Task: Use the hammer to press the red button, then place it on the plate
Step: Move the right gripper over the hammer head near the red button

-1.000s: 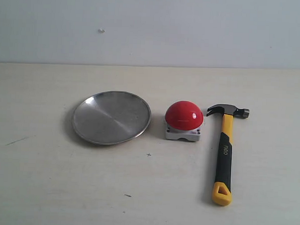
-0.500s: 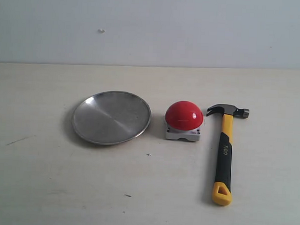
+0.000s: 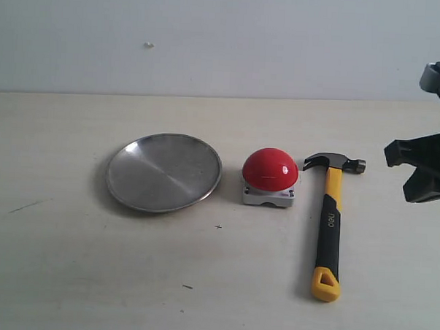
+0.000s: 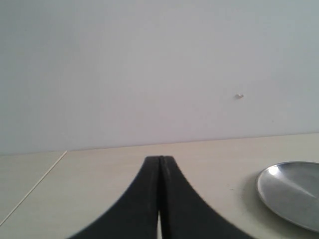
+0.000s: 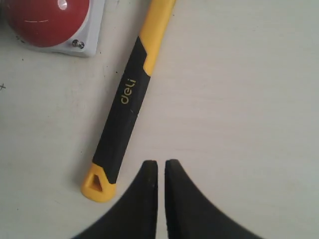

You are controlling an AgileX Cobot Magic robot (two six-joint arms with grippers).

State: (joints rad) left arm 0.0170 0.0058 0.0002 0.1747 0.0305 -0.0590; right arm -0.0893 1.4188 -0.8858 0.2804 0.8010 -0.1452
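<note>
The hammer [image 3: 330,221] lies flat on the table, dark head towards the far wall, yellow looped end towards the front. The red button [image 3: 270,169] sits just left of its head, and the silver plate [image 3: 161,173] lies left of the button. My right arm [image 3: 433,163] hangs in the air at the right edge, right of the hammer's head. In the right wrist view, the right gripper [image 5: 161,163] is shut and holds nothing, just beside the handle [image 5: 127,107], with the button [image 5: 47,20] beyond. The left gripper [image 4: 160,159] is shut and empty, the plate [image 4: 294,191] off to its side.
The pale table [image 3: 215,282] ends at a plain light wall [image 3: 225,41] behind the objects. A few small dark marks [image 3: 218,226] dot the tabletop in front of the plate and button. The left arm does not show in the exterior view.
My right arm has come into the exterior view at the right edge; it was out of sight before. Hammer, button and plate have not moved.
</note>
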